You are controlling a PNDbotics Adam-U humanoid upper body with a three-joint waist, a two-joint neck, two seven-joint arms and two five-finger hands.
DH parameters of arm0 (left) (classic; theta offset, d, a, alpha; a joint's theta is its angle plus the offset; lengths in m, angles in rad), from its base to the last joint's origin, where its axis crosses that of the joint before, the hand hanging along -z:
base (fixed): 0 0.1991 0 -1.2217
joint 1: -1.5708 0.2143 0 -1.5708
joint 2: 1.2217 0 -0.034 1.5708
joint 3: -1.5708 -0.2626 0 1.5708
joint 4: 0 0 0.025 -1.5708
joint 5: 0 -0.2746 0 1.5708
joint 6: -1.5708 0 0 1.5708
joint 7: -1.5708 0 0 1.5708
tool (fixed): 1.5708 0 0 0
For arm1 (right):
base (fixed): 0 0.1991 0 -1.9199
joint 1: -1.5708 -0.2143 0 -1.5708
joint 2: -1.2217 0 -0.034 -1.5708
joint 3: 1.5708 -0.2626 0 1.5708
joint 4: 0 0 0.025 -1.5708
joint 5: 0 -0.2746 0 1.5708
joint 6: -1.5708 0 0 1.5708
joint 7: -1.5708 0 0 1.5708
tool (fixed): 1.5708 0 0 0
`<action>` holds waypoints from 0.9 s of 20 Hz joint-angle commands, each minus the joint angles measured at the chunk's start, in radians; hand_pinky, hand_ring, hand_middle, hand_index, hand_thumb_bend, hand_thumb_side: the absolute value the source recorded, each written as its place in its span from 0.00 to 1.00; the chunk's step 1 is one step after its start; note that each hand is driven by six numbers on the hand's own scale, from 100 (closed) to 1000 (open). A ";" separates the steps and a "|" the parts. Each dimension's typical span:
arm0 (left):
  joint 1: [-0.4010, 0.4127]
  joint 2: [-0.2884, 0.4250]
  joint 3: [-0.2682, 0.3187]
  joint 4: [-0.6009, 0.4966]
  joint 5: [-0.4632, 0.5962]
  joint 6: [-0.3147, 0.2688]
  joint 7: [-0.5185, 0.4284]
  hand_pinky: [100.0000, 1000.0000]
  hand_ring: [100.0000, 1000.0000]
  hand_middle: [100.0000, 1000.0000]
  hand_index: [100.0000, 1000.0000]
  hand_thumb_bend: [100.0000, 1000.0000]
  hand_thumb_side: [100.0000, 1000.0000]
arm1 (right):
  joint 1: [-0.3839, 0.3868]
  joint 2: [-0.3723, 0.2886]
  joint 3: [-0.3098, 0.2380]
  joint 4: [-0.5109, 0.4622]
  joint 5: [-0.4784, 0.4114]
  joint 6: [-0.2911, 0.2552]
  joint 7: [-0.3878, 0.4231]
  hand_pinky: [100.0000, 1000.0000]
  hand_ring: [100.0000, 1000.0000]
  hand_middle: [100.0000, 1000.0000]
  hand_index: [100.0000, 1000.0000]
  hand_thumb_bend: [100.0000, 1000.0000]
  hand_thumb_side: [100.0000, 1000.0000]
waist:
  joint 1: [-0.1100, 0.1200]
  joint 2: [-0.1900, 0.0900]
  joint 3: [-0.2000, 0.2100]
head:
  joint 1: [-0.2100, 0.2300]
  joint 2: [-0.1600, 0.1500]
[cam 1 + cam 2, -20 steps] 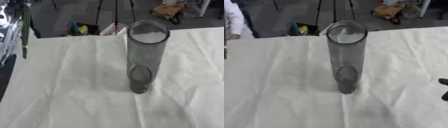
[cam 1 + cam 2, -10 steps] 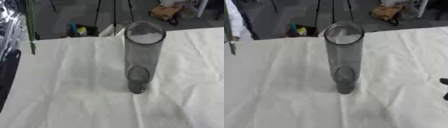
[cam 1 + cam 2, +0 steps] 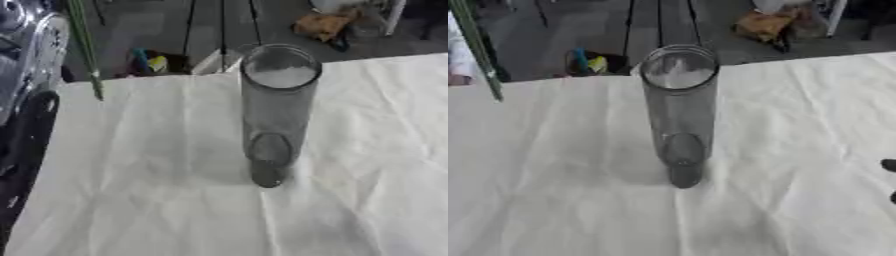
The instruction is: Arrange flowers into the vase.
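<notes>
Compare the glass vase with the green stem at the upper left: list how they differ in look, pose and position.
The vase is a wide, see-through grey cylinder; the green stem is thin and opaque. The vase stands upright on the white cloth near the table's middle; the stem hangs in the air over the cloth's far left edge, its lower tip free, its top running out of view. The vase holds no flowers yet. Both are long and roughly vertical.

The vase (image 3: 276,107) stands upright mid-bench (image 3: 149,200); a stem (image 3: 85,47) hangs well to its left, over the far edge.
</notes>
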 commanded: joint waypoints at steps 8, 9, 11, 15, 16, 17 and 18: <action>-0.097 -0.050 -0.019 0.008 0.133 -0.057 0.076 0.00 0.00 0.00 0.02 0.16 0.69 | -0.012 -0.030 0.009 -0.019 -0.023 0.001 0.013 0.84 0.53 0.42 0.66 0.00 0.99 | 0.015 -0.040 -0.022 | 0.015 -0.005; -0.105 -0.056 -0.021 0.010 0.146 -0.064 0.080 0.00 0.00 0.00 0.02 0.16 0.69 | -0.014 -0.030 0.010 -0.019 -0.025 0.001 0.014 0.84 0.53 0.42 0.66 0.00 0.99 | 0.016 -0.039 -0.025 | 0.017 -0.006; -0.119 -0.063 -0.025 0.012 0.172 -0.080 0.088 0.00 0.00 0.00 0.02 0.16 0.69 | -0.017 -0.031 0.012 -0.019 -0.028 0.004 0.016 0.84 0.53 0.42 0.66 0.00 0.99 | 0.019 -0.038 -0.032 | 0.021 -0.008; -0.144 -0.072 -0.036 0.016 0.224 -0.116 0.103 0.00 0.00 0.00 0.02 0.16 0.69 | -0.022 -0.031 0.014 -0.019 -0.030 0.010 0.021 0.84 0.53 0.42 0.66 0.00 0.99 | 0.026 -0.035 -0.046 | 0.030 -0.011; -0.147 -0.072 -0.039 0.017 0.237 -0.123 0.105 0.00 0.00 0.00 0.02 0.16 0.69 | -0.023 -0.031 0.014 -0.019 -0.029 0.012 0.022 0.84 0.53 0.42 0.66 0.00 0.99 | 0.027 -0.035 -0.047 | 0.031 -0.012; -0.149 -0.071 -0.041 0.018 0.250 -0.129 0.107 0.00 0.00 0.00 0.02 0.16 0.69 | -0.023 -0.031 0.014 -0.019 -0.029 0.013 0.023 0.84 0.53 0.42 0.66 0.00 0.99 | 0.028 -0.035 -0.048 | 0.031 -0.012; -0.152 -0.071 -0.044 0.018 0.263 -0.133 0.108 0.00 0.00 0.00 0.02 0.16 0.69 | -0.024 -0.031 0.015 -0.019 -0.028 0.015 0.023 0.84 0.53 0.42 0.66 0.00 1.00 | 0.030 -0.035 -0.052 | 0.033 -0.013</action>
